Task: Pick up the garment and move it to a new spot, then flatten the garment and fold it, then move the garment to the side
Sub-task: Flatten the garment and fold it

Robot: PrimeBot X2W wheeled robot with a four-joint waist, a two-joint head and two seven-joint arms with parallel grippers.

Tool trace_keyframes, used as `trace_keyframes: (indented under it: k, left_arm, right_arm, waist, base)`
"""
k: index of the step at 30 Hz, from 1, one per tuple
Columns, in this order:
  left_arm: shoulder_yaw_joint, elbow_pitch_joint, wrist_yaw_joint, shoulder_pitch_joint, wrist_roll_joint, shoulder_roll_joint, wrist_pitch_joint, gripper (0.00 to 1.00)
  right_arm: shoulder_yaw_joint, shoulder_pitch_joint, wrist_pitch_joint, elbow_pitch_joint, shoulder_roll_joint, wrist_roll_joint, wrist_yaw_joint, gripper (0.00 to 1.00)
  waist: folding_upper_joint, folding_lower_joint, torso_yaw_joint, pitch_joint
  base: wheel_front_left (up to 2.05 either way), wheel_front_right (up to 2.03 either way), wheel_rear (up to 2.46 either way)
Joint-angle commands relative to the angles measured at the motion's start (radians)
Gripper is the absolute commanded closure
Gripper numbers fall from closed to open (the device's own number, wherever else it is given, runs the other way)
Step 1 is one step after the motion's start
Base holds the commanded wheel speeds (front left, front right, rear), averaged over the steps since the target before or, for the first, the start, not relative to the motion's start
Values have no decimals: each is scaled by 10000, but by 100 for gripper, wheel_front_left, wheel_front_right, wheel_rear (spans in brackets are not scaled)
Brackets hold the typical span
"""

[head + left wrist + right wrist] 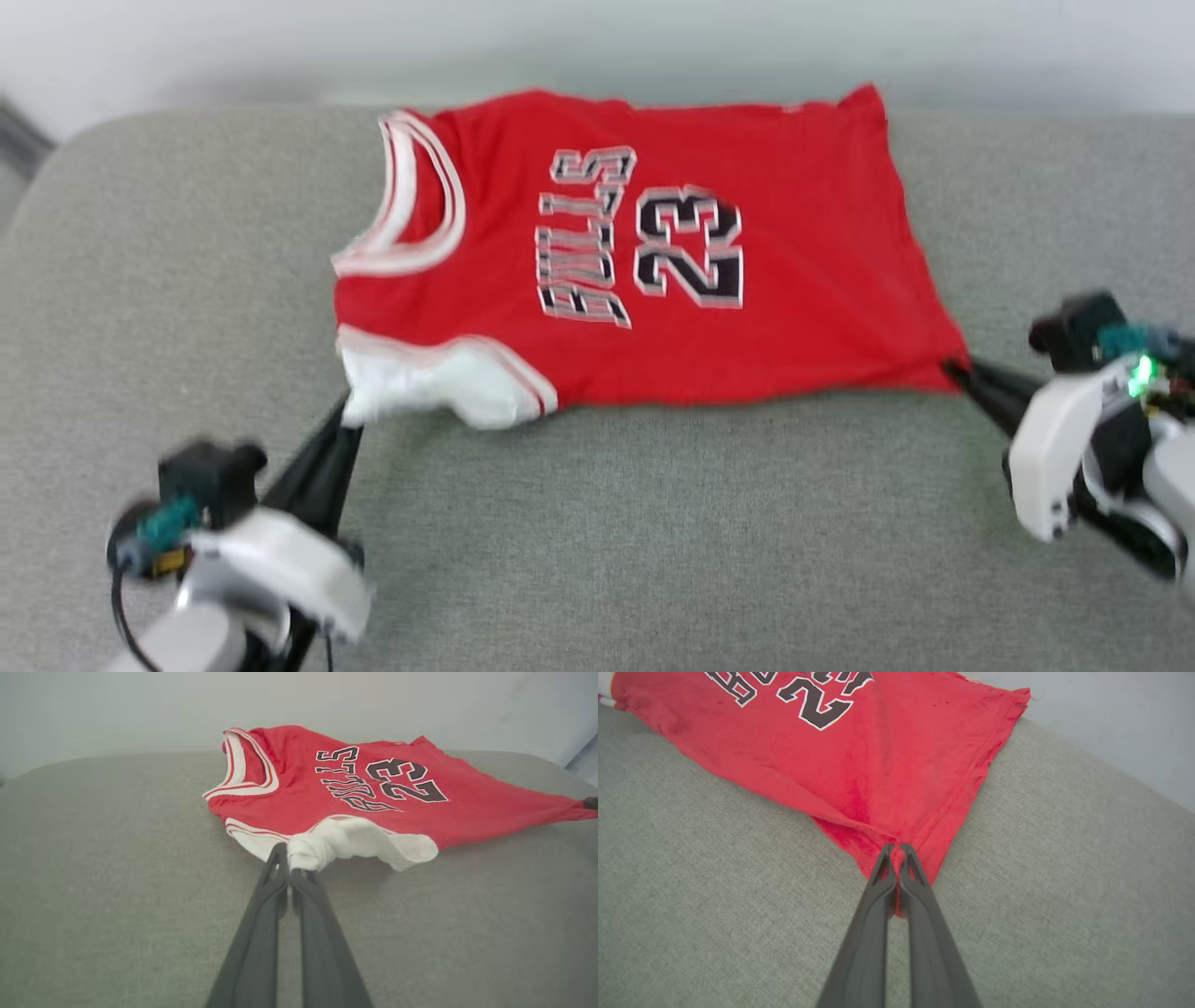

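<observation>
The garment (pixel 644 252), a red jersey with white sleeves, striped trim and black lettering with "23", lies spread face up on the grey cushion, collar to the left. My left gripper (pixel 347 411) is shut on the near white sleeve (pixel 327 847), which bunches at its fingertips. At the hem's near right corner (pixel 896 858), my right gripper (pixel 954 369) is shut on the red cloth. The fabric between the two grips is drawn fairly taut along the near edge. In the wrist views the left gripper (pixel 288 861) and right gripper (pixel 896 851) each pinch cloth.
The grey upholstered surface (pixel 653 532) extends wide to the left, right and near side of the jersey, with a rounded back left corner (pixel 103 140). A pale wall (pixel 597 47) runs behind the far edge, close to the jersey's far side.
</observation>
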Motion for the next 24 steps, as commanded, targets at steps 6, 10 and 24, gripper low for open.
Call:
trace_keyframes:
  k: [6, 10, 24]
  left_arm:
    - [-84, -371, 384, 1981, -614, 243, -71, 100]
    - [-170, -566, 557, 3049, -1020, 235, -93, 100]
    - [-446, -743, 967, 5535, -1930, 35, -94, 100]
  right_arm:
    - [-477, 1843, -34, -278, -226, 234, -7, 100]
    - [-701, 2846, -6, -505, -347, 119, -7, 100]
    - [-2304, 6429, 528, -1742, -658, -124, -7, 100]
  waist:
    - [0, 2, 63, -1010]
    - [0, 2, 56, -1421]
    - [0, 2, 46, -2343]
  base:
    - [0, 0, 0]
    - [0, 0, 0]
    - [0, 0, 0]
